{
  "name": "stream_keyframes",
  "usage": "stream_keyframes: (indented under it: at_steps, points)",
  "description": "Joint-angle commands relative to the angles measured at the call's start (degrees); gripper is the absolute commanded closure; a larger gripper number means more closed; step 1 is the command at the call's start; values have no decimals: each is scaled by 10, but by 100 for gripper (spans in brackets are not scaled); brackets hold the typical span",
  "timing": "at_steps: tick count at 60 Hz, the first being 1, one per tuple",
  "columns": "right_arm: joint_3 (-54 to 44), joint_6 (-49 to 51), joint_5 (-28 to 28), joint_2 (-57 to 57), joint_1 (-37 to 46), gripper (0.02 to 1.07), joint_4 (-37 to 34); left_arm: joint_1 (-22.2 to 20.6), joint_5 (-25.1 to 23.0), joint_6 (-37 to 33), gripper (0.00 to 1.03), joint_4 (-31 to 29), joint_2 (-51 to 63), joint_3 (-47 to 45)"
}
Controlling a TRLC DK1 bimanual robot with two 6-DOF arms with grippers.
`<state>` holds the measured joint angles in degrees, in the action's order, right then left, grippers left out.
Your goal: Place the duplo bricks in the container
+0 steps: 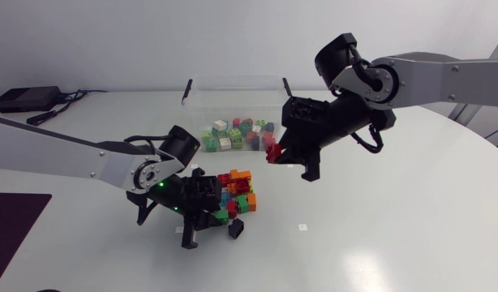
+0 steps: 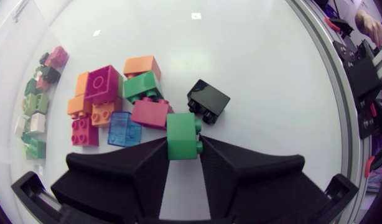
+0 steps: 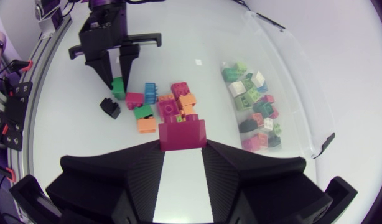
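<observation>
Silver-grey arms (image 1: 70, 156); black joints (image 1: 181, 143), jaws

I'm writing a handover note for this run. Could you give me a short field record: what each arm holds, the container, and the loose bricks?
left jaws: shut on green brick, low at the pile's edge
right jaws: shut on dark red brick, raised, near the container
container: clear, already holds many bricks
loose pile: mixed colours on the table
black brick: apart, beside the pile
</observation>
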<state>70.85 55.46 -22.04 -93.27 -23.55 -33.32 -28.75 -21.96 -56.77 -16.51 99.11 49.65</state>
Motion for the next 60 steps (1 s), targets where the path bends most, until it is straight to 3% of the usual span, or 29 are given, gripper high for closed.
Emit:
stream_keyframes:
  at_steps: [1, 23, 48, 60]
  points:
    - [25, -22, -7, -31, 11, 83, 19, 9, 1, 2, 74, -17, -37, -3]
    - [106, -125, -13, -109, 39, 83, 136, 49, -15, 7, 74, -83, -100, 48]
    - [192, -233, 4, -180, 43, 83, 233, 89, -52, 108, 74, -59, -81, 171]
    - [249, -242, 23, -227, 42, 83, 238, 106, -57, 165, 74, -35, -61, 230]
